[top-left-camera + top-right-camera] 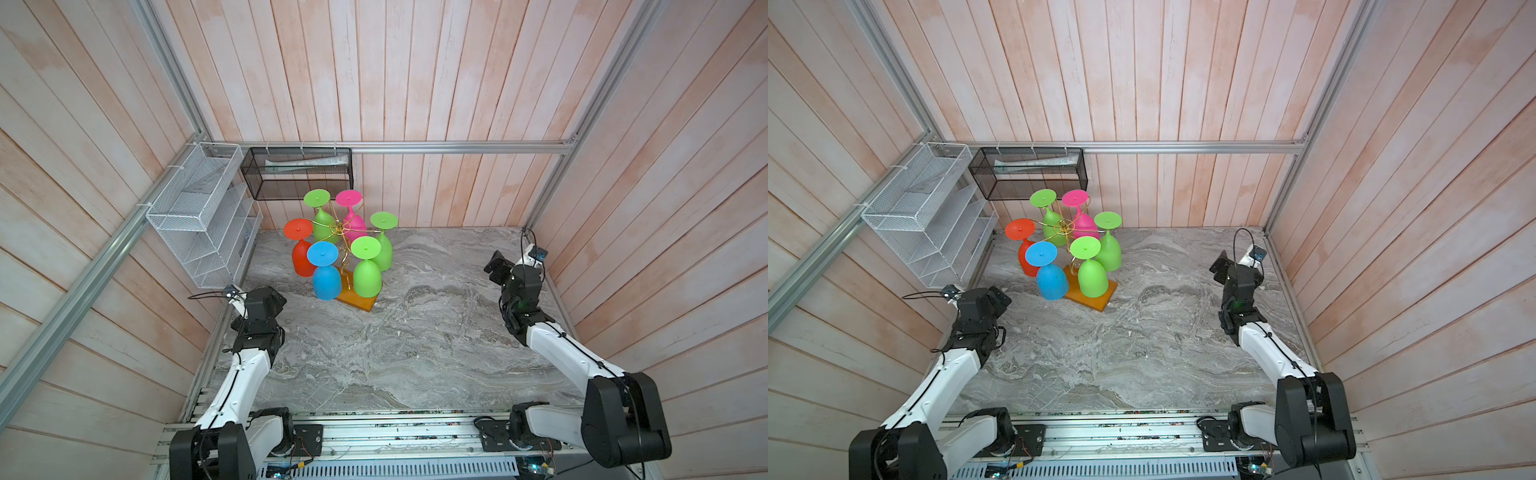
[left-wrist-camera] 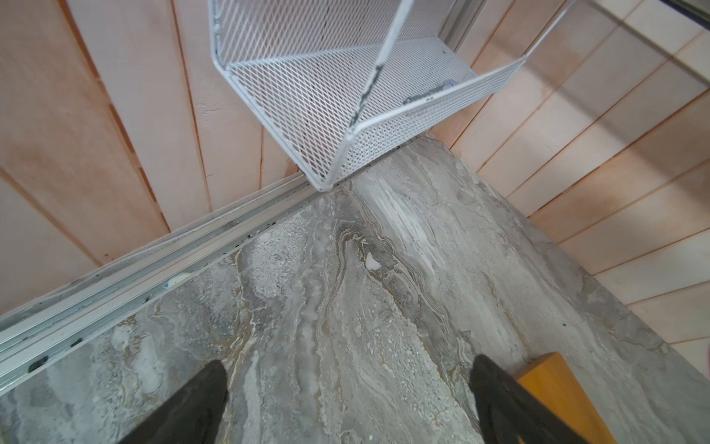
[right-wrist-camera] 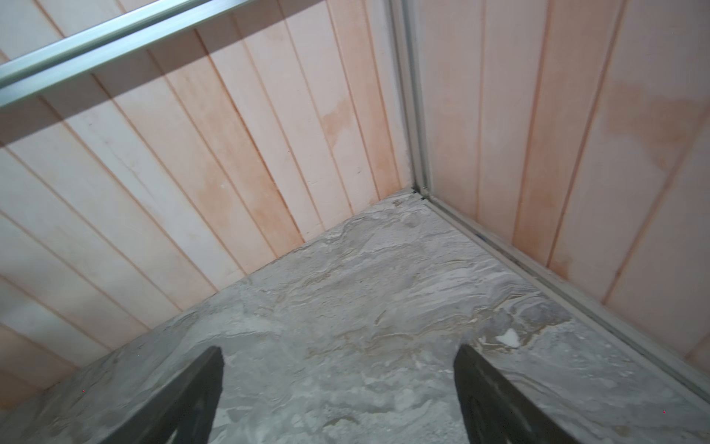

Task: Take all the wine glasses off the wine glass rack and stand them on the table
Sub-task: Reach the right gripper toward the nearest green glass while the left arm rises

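Observation:
The wine glass rack (image 1: 340, 227) (image 1: 1062, 226), thin gold wire on an amber wooden base (image 1: 358, 302), stands at the back left of the marble table in both top views. Several coloured wine glasses hang on it upside down: a blue one (image 1: 327, 282) and a green one (image 1: 367, 278) nearest the front, a red one (image 1: 302, 259) on the left, pink and green ones behind. My left gripper (image 1: 275, 298) (image 2: 347, 361) is open over bare table, left of the rack; a corner of the base (image 2: 557, 384) shows beside one finger. My right gripper (image 1: 494, 266) (image 3: 339, 348) is open, far right near the back corner, holding nothing.
A white wire mesh shelf (image 1: 199, 220) (image 2: 345, 96) hangs on the left wall close to my left gripper. A black mesh basket (image 1: 297, 172) hangs on the back wall just behind the rack. Plank walls and aluminium rails (image 1: 457, 146) enclose the table on three sides.

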Robot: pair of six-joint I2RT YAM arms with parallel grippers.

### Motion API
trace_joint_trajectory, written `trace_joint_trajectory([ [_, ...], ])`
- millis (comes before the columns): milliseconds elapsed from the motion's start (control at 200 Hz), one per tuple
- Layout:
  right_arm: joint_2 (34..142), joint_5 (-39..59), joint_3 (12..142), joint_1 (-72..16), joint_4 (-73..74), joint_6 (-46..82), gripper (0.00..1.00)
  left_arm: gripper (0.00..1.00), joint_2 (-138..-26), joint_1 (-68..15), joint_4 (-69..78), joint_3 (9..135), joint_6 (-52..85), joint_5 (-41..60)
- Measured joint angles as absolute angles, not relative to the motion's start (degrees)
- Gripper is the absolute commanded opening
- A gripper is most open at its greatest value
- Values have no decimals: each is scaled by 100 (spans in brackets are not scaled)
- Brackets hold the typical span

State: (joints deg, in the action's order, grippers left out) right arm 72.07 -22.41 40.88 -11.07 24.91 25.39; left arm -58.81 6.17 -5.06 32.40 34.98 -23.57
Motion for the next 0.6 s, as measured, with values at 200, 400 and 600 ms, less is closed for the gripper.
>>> trace_joint_trajectory([
  [200,7207,-1570,5065,-1708,1603,3020,85,100,-5266,648,-1273,3454,3492,-1647],
  [400,7183,-582,5537,-2018,1092,3656,76,100,-4746,648,-1911,3570,3251,-781],
  [600,7207,381,6088,-2502,851,4431,64,100,-4322,648,-2185,3795,2923,-178],
])
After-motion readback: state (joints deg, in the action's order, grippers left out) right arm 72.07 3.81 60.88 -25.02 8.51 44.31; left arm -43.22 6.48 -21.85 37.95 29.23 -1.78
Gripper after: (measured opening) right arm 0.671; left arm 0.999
